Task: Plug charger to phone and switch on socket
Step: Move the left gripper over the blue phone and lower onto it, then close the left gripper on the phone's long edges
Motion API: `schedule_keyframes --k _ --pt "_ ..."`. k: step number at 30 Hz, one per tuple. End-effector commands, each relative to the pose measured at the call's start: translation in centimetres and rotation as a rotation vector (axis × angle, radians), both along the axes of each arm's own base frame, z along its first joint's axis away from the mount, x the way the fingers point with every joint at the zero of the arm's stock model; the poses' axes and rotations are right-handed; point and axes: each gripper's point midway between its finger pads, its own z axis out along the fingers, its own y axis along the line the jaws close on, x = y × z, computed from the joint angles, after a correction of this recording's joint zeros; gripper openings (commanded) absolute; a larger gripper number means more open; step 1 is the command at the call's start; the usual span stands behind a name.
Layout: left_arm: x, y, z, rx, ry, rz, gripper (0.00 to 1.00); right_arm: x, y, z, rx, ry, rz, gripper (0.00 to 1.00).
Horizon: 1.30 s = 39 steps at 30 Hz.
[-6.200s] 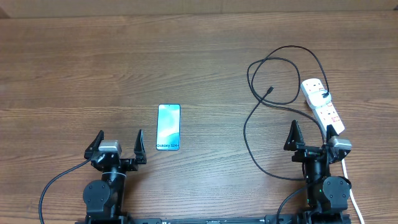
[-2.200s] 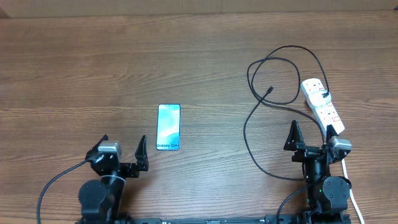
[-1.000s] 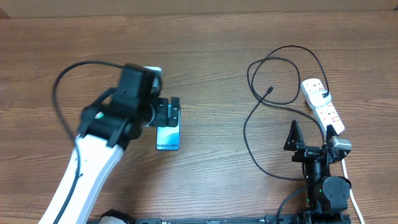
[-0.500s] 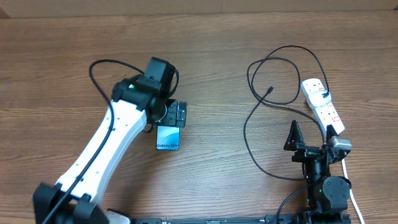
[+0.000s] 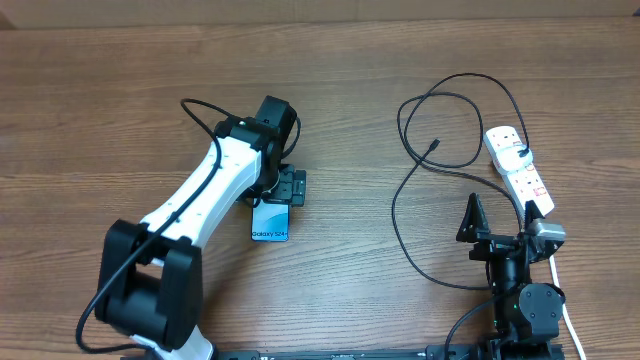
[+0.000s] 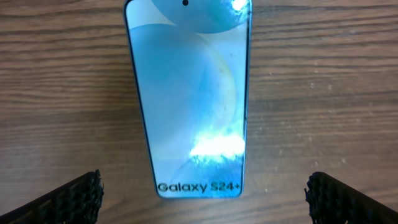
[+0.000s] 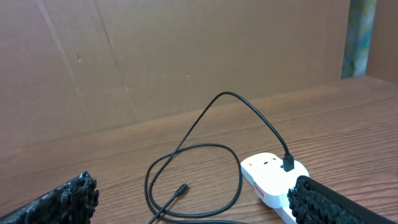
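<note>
The phone (image 5: 270,224) lies flat left of the table's middle, with its "Galaxy S24+" text toward the front. My left gripper (image 5: 285,188) is open and empty above its upper half. In the left wrist view the phone (image 6: 189,93) lies between and ahead of the open fingers (image 6: 206,203). The white socket strip (image 5: 517,170) lies at the right with the charger's black plug (image 5: 522,152) in it. The charger cable (image 5: 397,205) loops on the table and its connector tip (image 5: 433,146) lies free. My right gripper (image 5: 500,225) is open and empty, back near its base. The right wrist view shows the strip (image 7: 267,174), the tip (image 7: 182,188) and the open fingers (image 7: 196,208).
The strip's white cord (image 5: 570,320) runs off the front right. A brown cardboard wall (image 7: 124,62) stands behind the table. The cable loops lie between the right gripper and the phone.
My left arm has swung out from its rest at the front and come over the phone, gripper open. The phone, the cable and the right arm have not moved.
</note>
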Motion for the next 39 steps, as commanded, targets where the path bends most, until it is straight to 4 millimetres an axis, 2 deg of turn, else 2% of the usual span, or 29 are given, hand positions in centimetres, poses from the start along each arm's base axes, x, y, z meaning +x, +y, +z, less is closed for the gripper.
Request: schedule_keyframes --k 1,6,14,18,22,29,39 --pt "-0.4 1.3 -2.3 0.036 0.055 0.038 0.99 0.0 -0.2 -0.2 -0.005 -0.001 -0.013 1.00" --pt "-0.8 2.0 -4.0 0.044 0.086 0.066 1.00 0.0 -0.2 -0.2 -0.005 -0.001 -0.013 1.00" --pt "-1.2 0.7 -6.0 -0.048 0.076 0.053 0.99 0.0 -0.2 -0.3 -0.005 0.000 -0.013 1.00" --pt "-1.8 0.7 -6.8 -0.055 0.084 0.058 1.00 0.0 -0.2 -0.2 -0.005 -0.001 -0.013 1.00" --pt "-1.9 0.8 -7.0 -0.053 0.087 0.066 0.99 0.0 -0.2 -0.3 -0.005 0.000 -0.013 1.00" --pt "-0.7 0.3 -7.1 -0.072 0.035 0.062 0.99 0.0 -0.2 -0.3 -0.005 0.000 -0.013 1.00" --pt "-0.7 0.4 -7.1 -0.066 0.034 0.063 1.00 0.0 -0.2 -0.2 -0.005 -0.001 -0.013 1.00"
